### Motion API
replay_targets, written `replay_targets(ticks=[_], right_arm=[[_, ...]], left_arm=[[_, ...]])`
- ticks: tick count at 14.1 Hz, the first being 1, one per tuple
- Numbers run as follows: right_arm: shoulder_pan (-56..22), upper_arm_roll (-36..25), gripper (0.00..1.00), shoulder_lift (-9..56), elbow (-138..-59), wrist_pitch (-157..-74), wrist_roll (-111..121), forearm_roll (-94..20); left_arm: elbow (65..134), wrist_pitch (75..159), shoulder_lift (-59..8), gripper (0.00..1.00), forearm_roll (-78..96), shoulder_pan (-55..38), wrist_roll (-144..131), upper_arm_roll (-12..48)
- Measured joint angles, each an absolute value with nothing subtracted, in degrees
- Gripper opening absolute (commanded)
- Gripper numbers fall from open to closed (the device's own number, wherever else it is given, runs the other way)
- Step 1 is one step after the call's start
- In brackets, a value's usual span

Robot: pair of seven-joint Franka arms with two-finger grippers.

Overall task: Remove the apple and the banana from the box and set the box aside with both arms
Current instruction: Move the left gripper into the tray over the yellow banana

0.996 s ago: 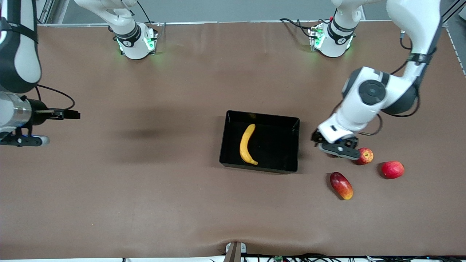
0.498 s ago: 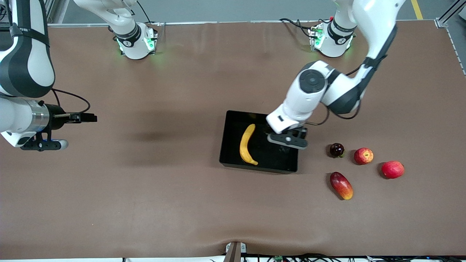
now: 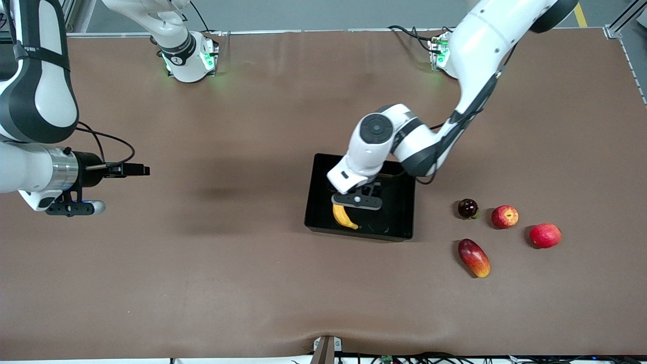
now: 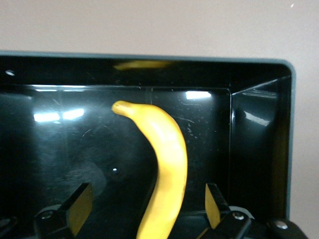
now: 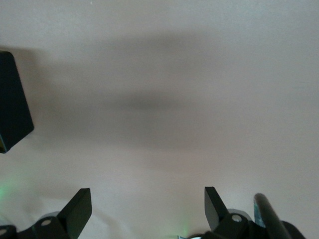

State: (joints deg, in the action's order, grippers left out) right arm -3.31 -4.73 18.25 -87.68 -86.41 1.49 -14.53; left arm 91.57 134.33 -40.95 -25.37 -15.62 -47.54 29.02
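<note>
Now our left gripper comes down to the banana in the box, open; off-centre closing could pinch it sideways, while our right gripper waits open.

I'm running 2 white arms with black joint bands; the left arm carries a round dark grey cap on its elbow joint. Both bases, at the top of the front frame, glow green and wear black collars with small white markings. Thin black cables loop beside each wrist. The right arm ends in a silver cylindrical wrist section.
</note>
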Motion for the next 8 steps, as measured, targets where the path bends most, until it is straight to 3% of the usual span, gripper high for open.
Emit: replay_targets(ticks=[4, 8], right_arm=[[-5.38, -4.67, 1.0, 19.03, -87.68, -89.92, 1.0, -15.56], [-10.22, -4.48, 1.0, 19.12, -87.68, -91.83, -5.6, -15.94]], left_arm=[[90.26, 136.0, -44.06, 1.0, -25.63, -22.46, -51.41, 22.61], [90.09, 140.28, -46.93, 1.0, -25.7, -23.85, -53.22, 21.05]])
